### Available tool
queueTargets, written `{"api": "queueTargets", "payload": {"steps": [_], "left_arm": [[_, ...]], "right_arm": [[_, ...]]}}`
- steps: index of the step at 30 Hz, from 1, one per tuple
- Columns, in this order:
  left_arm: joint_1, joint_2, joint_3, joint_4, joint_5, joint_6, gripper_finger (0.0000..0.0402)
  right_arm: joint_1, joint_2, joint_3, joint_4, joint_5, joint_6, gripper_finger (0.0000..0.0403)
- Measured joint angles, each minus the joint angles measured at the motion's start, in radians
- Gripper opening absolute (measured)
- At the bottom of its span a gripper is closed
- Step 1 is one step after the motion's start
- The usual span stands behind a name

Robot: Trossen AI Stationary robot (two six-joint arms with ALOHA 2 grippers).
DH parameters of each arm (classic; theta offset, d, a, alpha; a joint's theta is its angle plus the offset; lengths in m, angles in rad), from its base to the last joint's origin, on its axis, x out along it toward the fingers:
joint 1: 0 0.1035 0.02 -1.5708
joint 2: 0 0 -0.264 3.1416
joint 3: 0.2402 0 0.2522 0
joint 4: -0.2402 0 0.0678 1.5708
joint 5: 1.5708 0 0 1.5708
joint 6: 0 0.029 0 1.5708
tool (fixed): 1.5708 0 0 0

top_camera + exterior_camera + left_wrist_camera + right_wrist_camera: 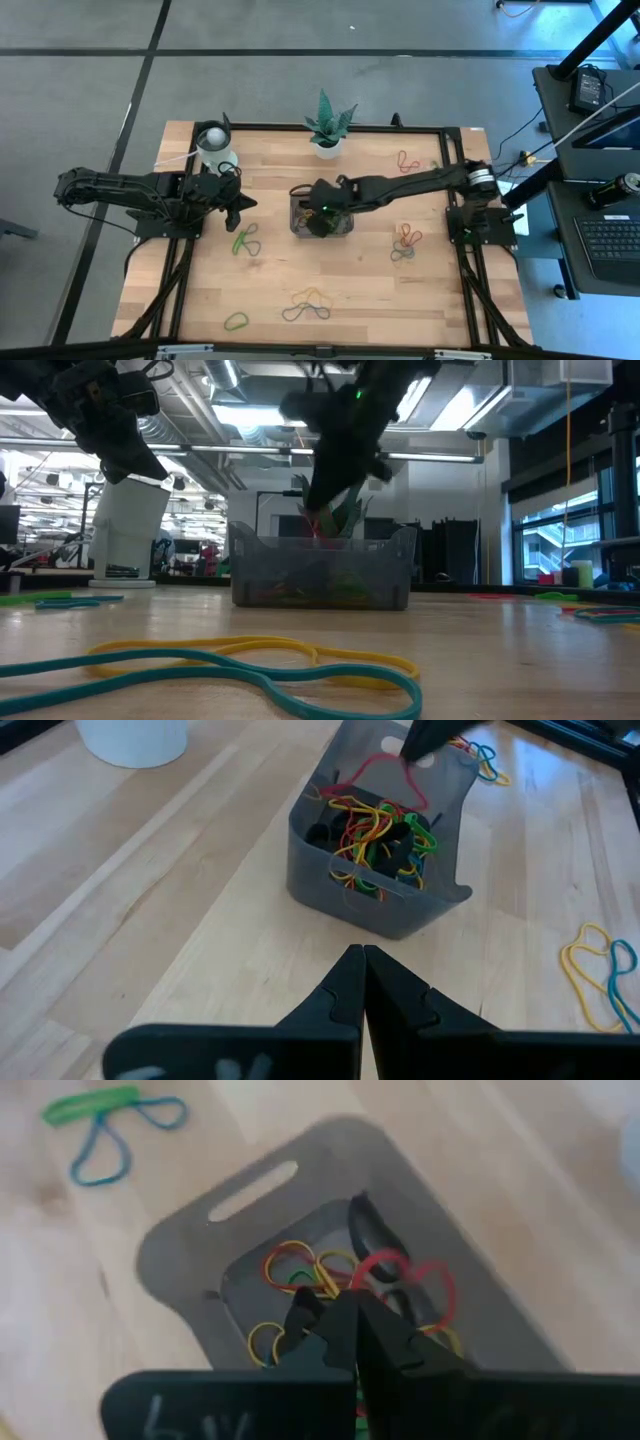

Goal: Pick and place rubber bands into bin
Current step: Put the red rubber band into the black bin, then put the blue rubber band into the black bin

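Observation:
The bin (293,222) stands mid-table and holds a tangle of rubber bands (375,835) in yellow, red, green and blue, with solid black objects among them. Over its inside my right gripper (350,1302) slants down, shut on a red rubber band (385,765). More rubber bands lie flat on the table to the bin's left (245,240), right (405,242) and near side (308,305). My left gripper (362,952) hovers shut and holding nothing above the table, left of the bin. My right gripper pinches the red rubber band between its two fingertips, at one end of the loop (372,1275). The fingers slant down from the table's right side. The band hangs slack below them over the bin's inside (420,795); whether its lower end touches the pile I cannot tell.
A white cup (215,145) stands at the far left and a potted plant (327,125) at the far middle. A red-and-orange band (405,160) lies at the far right and a green one (237,320) near the front edge.

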Motion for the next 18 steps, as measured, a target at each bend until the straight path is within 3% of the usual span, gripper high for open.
{"api": "queueTargets", "payload": {"steps": [8, 18], "left_arm": [[0.0, 0.0, 0.0, 0.0, -0.008, 0.04, 0.0001], [0.0, 0.0, 0.0, 0.0, -0.07, 0.131, 0.0001]], "right_arm": [[0.0, 0.071, 0.0, -0.004, -0.093, 0.14, 0.0017], [0.0, 0.04, 0.0, -0.005, -0.095, 0.15, 0.0071]]}}
